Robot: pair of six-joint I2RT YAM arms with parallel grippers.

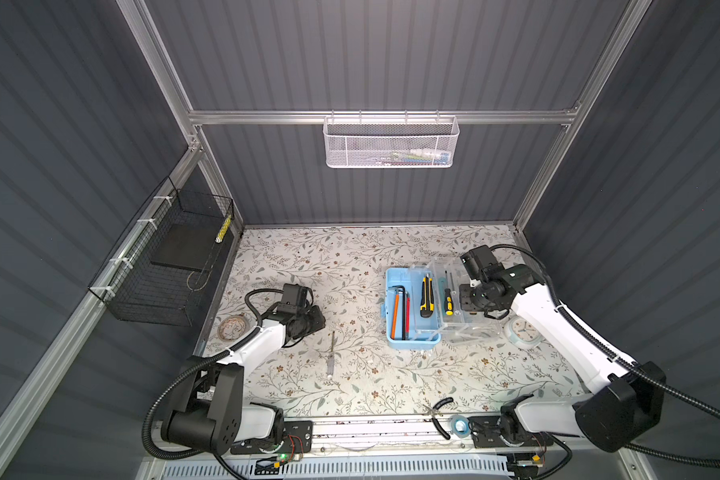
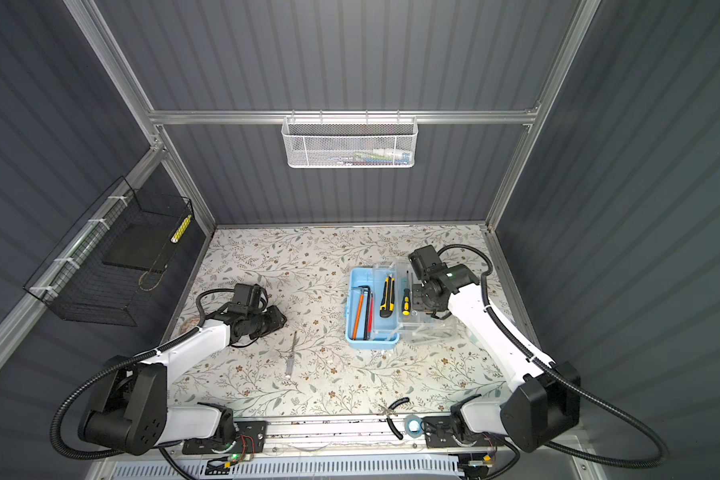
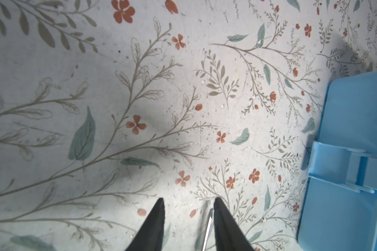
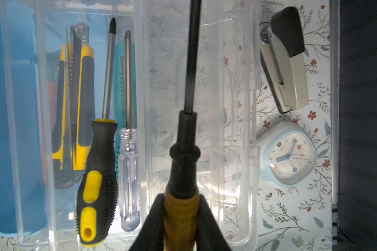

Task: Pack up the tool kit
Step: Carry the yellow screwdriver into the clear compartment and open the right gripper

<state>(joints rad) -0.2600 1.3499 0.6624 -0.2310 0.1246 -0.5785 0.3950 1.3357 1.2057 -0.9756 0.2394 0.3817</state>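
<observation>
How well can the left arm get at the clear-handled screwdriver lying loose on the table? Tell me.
Probably yes, easily. The left gripper hangs open and empty close beside the screwdriver, which lies alone on the bare table; nothing stands between them.

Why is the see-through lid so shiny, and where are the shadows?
Right wrist view: light glares white off the clear lid beside the held screwdriver; left wrist view: a soft grey shadow lies on the table ahead of the left gripper.
</observation>
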